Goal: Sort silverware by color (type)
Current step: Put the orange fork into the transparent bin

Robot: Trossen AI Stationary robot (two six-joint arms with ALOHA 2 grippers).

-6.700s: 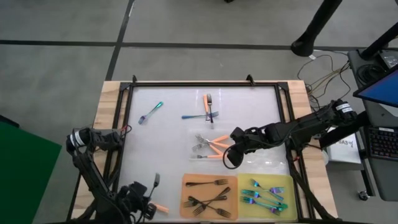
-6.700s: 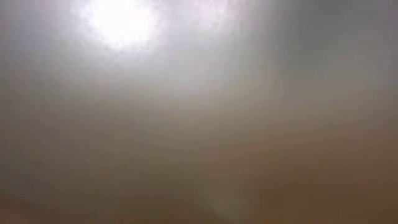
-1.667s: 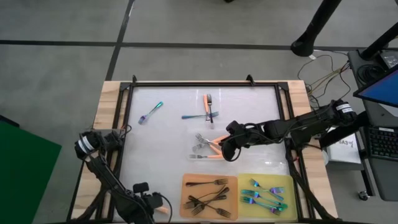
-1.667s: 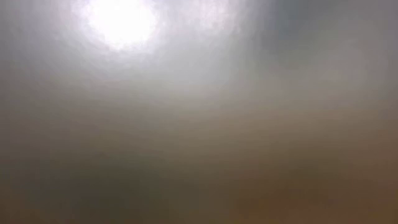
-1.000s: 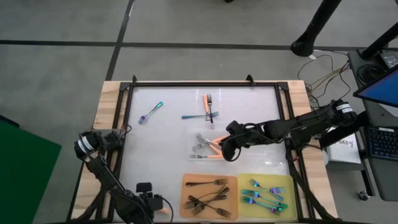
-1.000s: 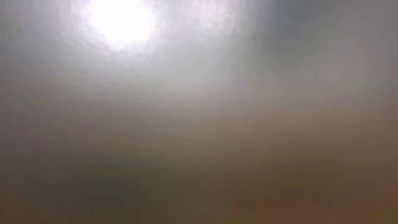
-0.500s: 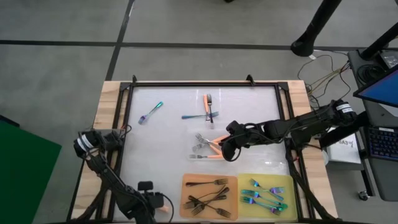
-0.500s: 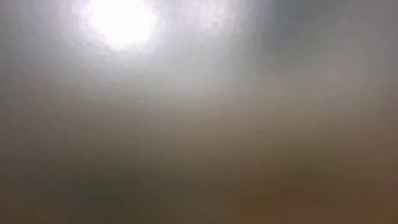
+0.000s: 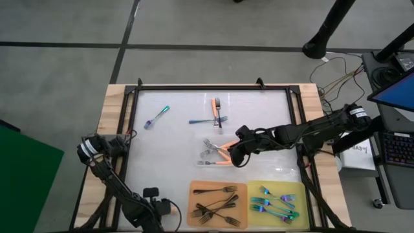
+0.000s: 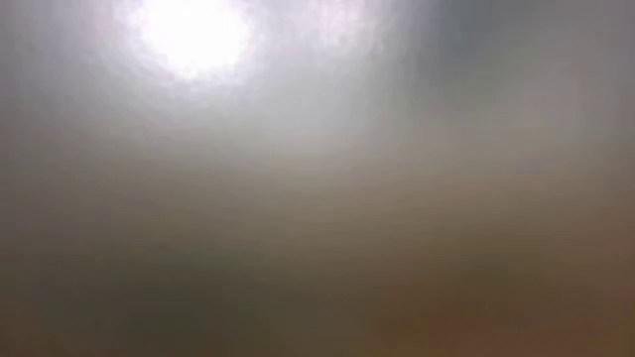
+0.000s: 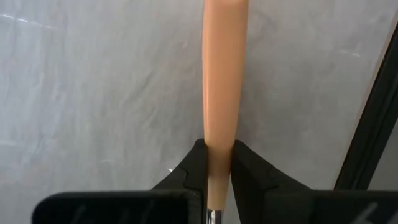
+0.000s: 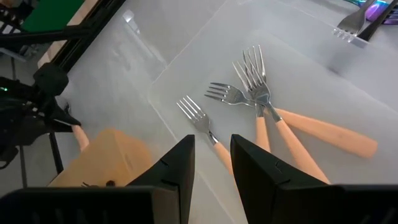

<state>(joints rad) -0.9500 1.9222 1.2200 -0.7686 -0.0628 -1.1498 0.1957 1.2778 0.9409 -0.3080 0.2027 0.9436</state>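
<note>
High view: left claw (image 9: 157,210) sits at the near edge of the desk (image 9: 174,139), just left of the orange mat (image 9: 218,204) holding black forks (image 9: 217,206). Right claw (image 9: 237,157) hovers over the orange-handled fork pile (image 9: 217,152) mid-desk. Yellow mat (image 9: 279,200) holds the iridescent forks (image 9: 275,202). Strays at the far side: one teal fork (image 9: 157,116), one orange-handled fork (image 9: 217,107) crossing a blue one (image 9: 204,120).

Low view: washed out, nothing usable.

Left wrist view: claw pinched narrow on an orange fork handle (image 11: 224,81). The handle's long axis runs straight out ahead between the fingers (image 11: 194,171), butt end pointing away; tines are hidden behind the claw.

Right wrist view: fingers (image 12: 177,168) part-open, nothing between them, above four orange-handled forks (image 12: 261,99), one apart on the left and three whose tines bunch together and handles fan apart.

Risk, my read: the grip is on a smooth, round handle near its neck, so the fork could swivel or slip on lift. Right claw could snag two overlapped forks at once.
</note>
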